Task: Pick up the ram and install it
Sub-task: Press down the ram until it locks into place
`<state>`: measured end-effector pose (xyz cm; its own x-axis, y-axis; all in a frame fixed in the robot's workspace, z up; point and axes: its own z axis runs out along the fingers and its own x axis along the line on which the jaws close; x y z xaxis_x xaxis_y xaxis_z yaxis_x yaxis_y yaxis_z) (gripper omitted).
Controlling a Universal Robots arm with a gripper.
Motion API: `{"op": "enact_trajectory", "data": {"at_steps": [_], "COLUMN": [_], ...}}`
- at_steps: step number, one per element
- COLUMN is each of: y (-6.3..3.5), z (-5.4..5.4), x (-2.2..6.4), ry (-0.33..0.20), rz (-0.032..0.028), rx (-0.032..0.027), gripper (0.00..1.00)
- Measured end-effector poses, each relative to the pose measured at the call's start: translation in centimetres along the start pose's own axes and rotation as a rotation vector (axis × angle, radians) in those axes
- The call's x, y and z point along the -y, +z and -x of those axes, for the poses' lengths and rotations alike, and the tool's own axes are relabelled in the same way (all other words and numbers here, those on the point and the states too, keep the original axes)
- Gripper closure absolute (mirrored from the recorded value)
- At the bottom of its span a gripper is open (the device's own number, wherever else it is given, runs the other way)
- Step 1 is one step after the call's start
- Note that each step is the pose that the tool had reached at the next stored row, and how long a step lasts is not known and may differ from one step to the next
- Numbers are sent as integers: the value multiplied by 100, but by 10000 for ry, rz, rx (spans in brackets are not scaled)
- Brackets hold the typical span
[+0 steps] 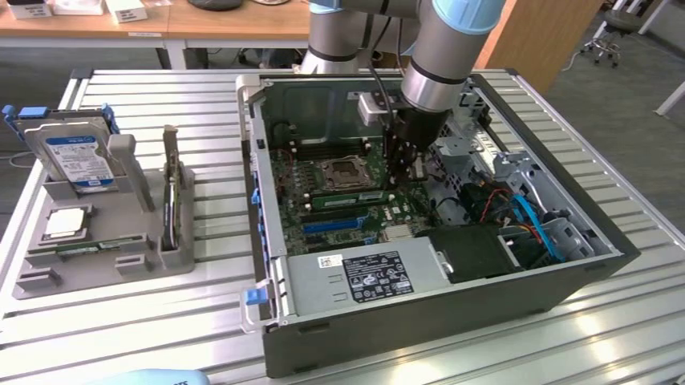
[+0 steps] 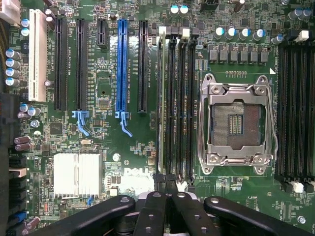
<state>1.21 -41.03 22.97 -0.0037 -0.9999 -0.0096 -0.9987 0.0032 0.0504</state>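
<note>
The ram (image 2: 161,98) stands edge-on in the memory slot nearest the blue card slot (image 2: 122,64), beside the open processor socket (image 2: 236,123). In the exterior view the ram (image 1: 348,195) is a green strip just below the socket (image 1: 340,171) on the motherboard. My gripper (image 2: 166,184) is shut, its black fingertips pressed together right over one end of the memory slots. In the exterior view my gripper (image 1: 405,183) reaches down into the open computer case (image 1: 428,313), at the ram's end on that view's right. I cannot tell whether the fingertips touch the ram.
A grey tray (image 1: 32,281) on the exterior view's left holds a hard drive (image 1: 75,156), a silver processor chip (image 1: 64,223), another green stick (image 1: 102,246) and an upright card (image 1: 172,192). Inside the case are the power supply (image 1: 364,277), blue cables (image 1: 535,224) and drive bays.
</note>
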Motion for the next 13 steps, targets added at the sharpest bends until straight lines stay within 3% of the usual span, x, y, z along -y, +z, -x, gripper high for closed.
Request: {"op": "enact_trajectory", "data": {"at_steps": [13], "y": [20], "z": [0], "x": [1], "ry": [0], "rz": [-1], "rx": [4], "gripper": [90]}}
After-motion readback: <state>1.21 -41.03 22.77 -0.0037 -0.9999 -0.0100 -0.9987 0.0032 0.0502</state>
